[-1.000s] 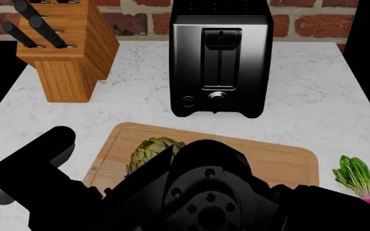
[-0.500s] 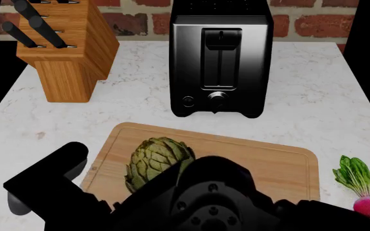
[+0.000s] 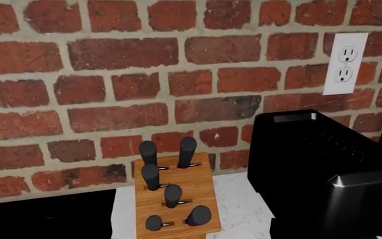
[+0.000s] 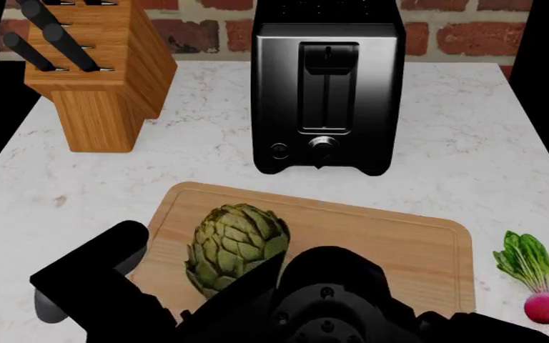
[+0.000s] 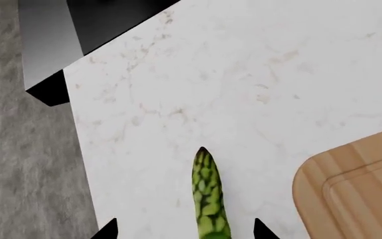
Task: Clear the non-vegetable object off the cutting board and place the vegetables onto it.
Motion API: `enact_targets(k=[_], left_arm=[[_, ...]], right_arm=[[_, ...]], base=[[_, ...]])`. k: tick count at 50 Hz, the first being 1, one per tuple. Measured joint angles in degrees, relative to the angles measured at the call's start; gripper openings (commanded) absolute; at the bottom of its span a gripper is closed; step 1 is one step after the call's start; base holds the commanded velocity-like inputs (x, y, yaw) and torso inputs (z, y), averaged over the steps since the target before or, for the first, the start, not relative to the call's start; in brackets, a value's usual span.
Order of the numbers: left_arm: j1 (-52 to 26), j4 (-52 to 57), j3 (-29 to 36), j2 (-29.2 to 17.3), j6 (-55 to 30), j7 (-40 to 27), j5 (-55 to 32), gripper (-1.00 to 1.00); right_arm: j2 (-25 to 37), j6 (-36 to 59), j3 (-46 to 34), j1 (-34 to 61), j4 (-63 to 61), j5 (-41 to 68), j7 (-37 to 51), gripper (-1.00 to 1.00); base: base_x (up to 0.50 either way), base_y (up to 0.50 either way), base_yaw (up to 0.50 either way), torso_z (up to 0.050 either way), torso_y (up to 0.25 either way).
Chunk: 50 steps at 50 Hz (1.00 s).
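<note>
The dark arm mass low in the head view has sunk further toward the bottom edge than it was a second ago, so the artichoke (image 4: 236,247), then half hidden, now shows almost whole on the left part of the board (image 4: 417,243). The radish (image 4: 545,306) lies where it was, on the table (image 4: 465,143) just off the board's right end, leaves pointing away from the robot. The asparagus (image 5: 210,199) shows only in the right wrist view, lying on the table beside a rounded board corner (image 5: 350,189) and apart from it, its tip between the two dark points of the right tool (image 5: 184,230); those points stand wide apart, so that tool is open and not touching the stalk. The left tool is in no picture; its camera faces a brick wall, a knife block (image 3: 175,199), a toaster (image 3: 324,169) and a wall outlet (image 3: 344,62). No writing or brand can be read anywhere.
</note>
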Motion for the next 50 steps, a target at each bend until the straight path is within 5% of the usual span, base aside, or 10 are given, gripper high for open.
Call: enact_targets(k=[8,9,50], left_arm=[[0.19,0.14,0.07,-0.07,0.07,-0.14,-0.13,1.0],[0.21,0.16,0.07,-0.08,0.08,-0.16,-0.15,1.0],[-0.7,-0.05,-0.18,-0.41,0.16,-0.71,-1.41,1.0]], right_arm=[[0.52,-0.75,0.49,-0.87,0.13,-0.86,-1.09,1.0],[0.7,-0.73,0.77,-0.62,0.22,-1.64,-1.12,-1.0],[2.73,-1.43,1.39,6.27,-6.47,9.86,9.91,-1.0]], base=[[0.0,0.0,0.0,0.0,0.0],[0.0,0.0,0.0,0.0,0.0],[0.0,0.0,0.0,0.0,0.0]])
